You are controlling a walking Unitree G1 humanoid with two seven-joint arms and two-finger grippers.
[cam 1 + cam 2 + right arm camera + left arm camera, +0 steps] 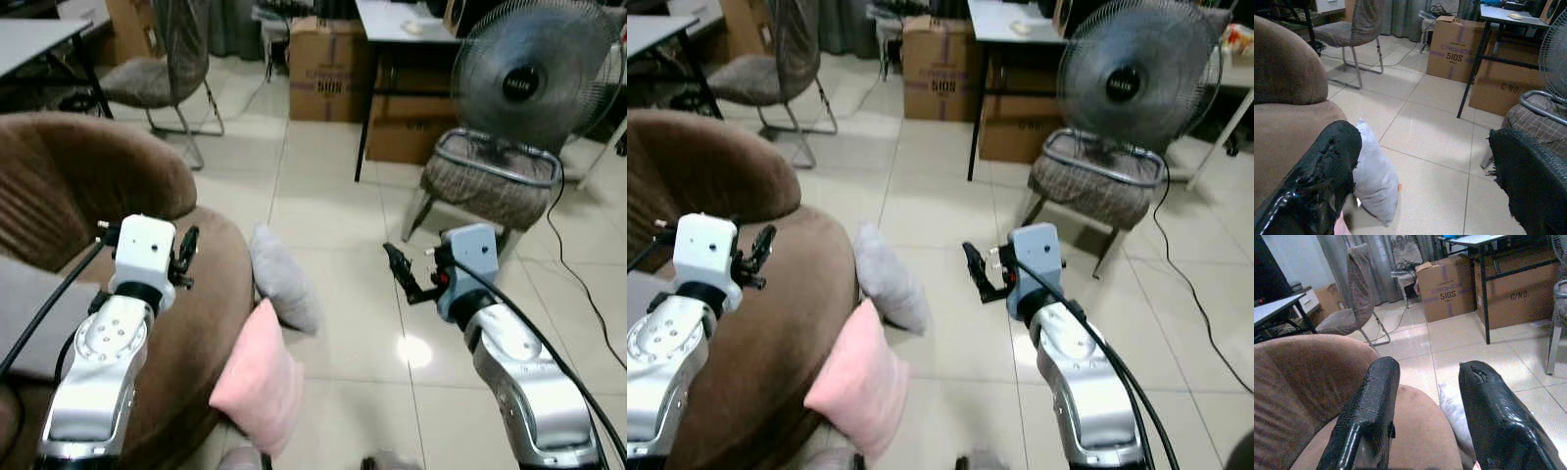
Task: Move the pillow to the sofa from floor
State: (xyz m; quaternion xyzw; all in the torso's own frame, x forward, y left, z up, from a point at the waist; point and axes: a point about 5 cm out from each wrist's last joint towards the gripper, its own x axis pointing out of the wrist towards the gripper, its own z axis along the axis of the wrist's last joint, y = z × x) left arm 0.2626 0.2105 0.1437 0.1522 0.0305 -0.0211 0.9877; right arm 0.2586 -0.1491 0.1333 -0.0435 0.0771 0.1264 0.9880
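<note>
A grey pillow (284, 279) stands on the tiled floor, leaning against the front of the brown sofa (211, 294). A pink pillow (260, 382) leans against the sofa closer to me. My left gripper (186, 257) is held over the sofa seat, open, with nothing between its fingers (1369, 411). My right gripper (402, 269) hovers open above the floor, to the right of the grey pillow (1374, 178) and apart from it. The sofa's seat (1420, 431) lies below the left gripper.
A standing fan (534, 73) and a checked stool (490, 181) stand to the right, with a cable (578, 279) trailing on the floor. Cardboard boxes (328, 69) and a black-legged table (402, 24) are at the back. A metal-framed chair (162, 69) stands back left.
</note>
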